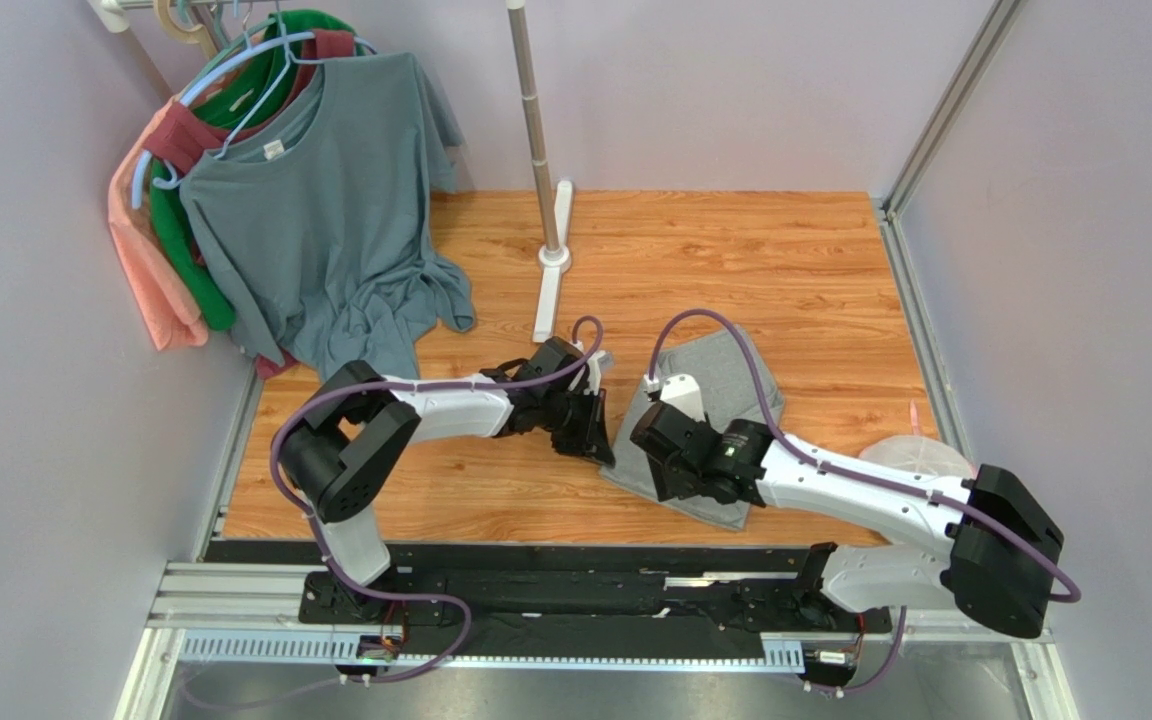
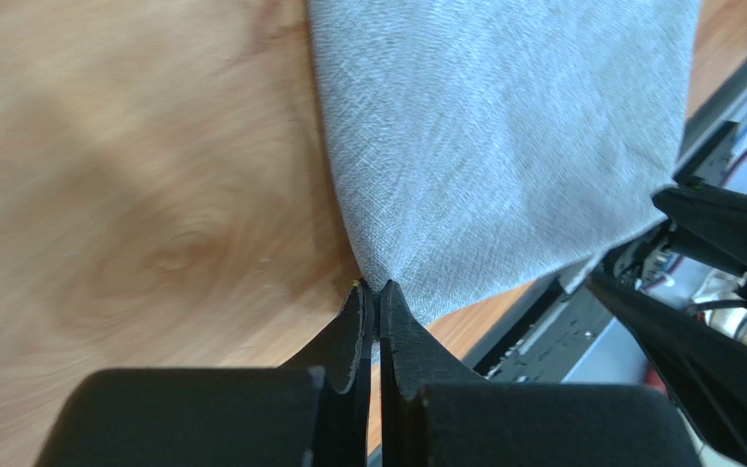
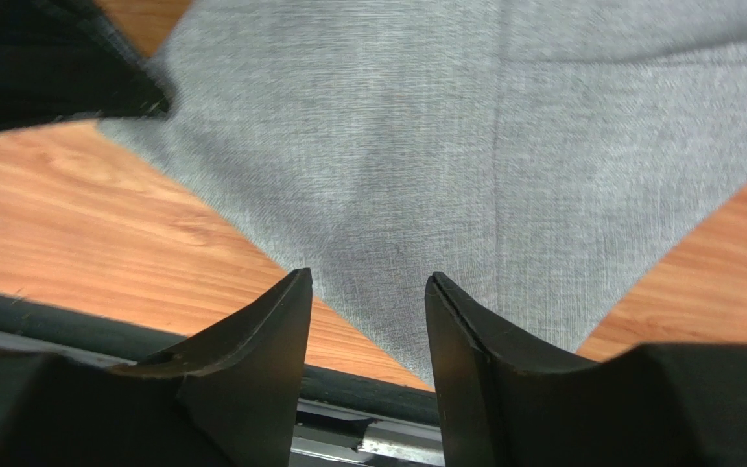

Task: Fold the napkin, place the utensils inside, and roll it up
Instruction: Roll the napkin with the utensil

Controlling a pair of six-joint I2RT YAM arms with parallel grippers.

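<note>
Grey napkin [image 1: 725, 393] flat on the wooden tabletop [image 1: 808, 270], close to the front edge and a little right of the middle. Turned slantwise, with one corner pointing at the front edge and one pointing left. Seems a bit longer from front to back than from side to side, but hard to tell with both arms over it.

Left gripper [image 2: 375, 292] squeezed tight on the napkin at its left corner, or on the edge right beside it. Cloth puckered into little folds at the tips. Rest of the cloth spreading away from that pinch, to the right and toward the back edge.

Right gripper [image 3: 368, 292] with its two fingers well apart, holding nothing. Hanging just over the napkin's front left side, between its left and front corners, with that side's edge right in the gap. Cloth lying straight ahead of it, toward the back edge.

Both grippers very near each other, left one gripping, right one not.

Probably next: open the left one, then close the right one on the cloth.

No fork to be seen in any view.

No brand, label or words on napkin or grippers. Small white tag in the neck of the blue-grey T-shirt [image 1: 327, 210] hanging over the back left corner, too small to read.
</note>
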